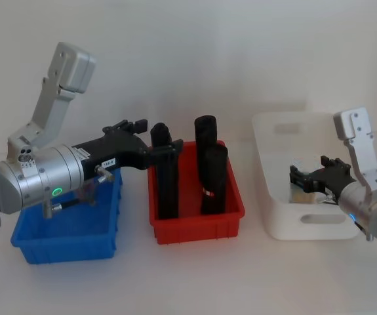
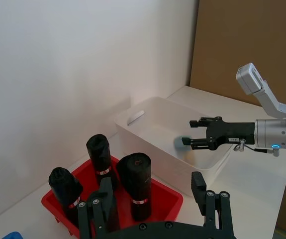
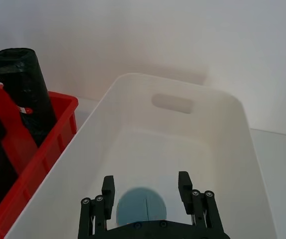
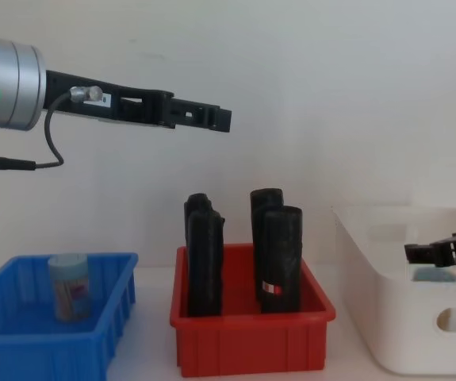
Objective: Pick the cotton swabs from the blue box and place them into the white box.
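1. The surface (image 1: 195,275) is plain white and runs back to a pale wall.
2. A blue box (image 1: 67,236) rests directly on it at about 8 o'clock in the head view.
3. A red bin (image 1: 198,223) sits just beside it, near the centre.
4. A white box (image 1: 306,223) stands on the surface at 3 o'clock, apart from the red bin.

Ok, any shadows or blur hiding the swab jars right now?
Chest view: the jar in the blue box is soft but readable. Right wrist view: the pale blue lid between the right gripper fingers sits in shade inside the white box.
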You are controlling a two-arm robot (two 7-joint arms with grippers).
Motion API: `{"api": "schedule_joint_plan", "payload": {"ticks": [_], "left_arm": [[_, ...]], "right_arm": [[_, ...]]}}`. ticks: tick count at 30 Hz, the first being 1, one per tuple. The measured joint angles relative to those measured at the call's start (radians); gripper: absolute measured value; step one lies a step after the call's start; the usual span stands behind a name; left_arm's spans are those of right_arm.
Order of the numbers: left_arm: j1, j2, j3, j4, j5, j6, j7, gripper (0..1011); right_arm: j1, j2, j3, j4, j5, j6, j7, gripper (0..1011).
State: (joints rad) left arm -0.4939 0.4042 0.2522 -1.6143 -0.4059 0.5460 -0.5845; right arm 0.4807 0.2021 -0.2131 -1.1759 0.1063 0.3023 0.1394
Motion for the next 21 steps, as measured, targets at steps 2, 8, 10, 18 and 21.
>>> {"api": "schedule_joint_plan", "payload": {"ticks": [2,8,10,18,21], "left_arm": [[0.0,0.0,0.0,0.0,0.0,0.0,0.0,1004],[0.0,0.0,0.0,0.0,0.0,0.0,0.0,1004],[0.0,0.0,0.0,0.0,0.0,0.0,0.0,1004],[0.0,0.0,0.0,0.0,0.0,0.0,0.0,1004],[0.0,0.0,0.0,0.0,0.0,0.0,0.0,1004]], "right_arm": [[0.007,-0.002,-0.002,0.018,-0.004,-0.005,0.004,793],[0.015,-0.006,-0.003,0.045,-0.008,-0.023,0.009,970],[0.015,-0.006,-0.003,0.049,-0.008,-0.031,0.01,1001],[0.002,-0.003,0.0,0.031,-0.002,-0.085,0.0,1001],[-0.006,0.0,0.003,0.016,0.002,-0.102,-0.005,1001]]}}
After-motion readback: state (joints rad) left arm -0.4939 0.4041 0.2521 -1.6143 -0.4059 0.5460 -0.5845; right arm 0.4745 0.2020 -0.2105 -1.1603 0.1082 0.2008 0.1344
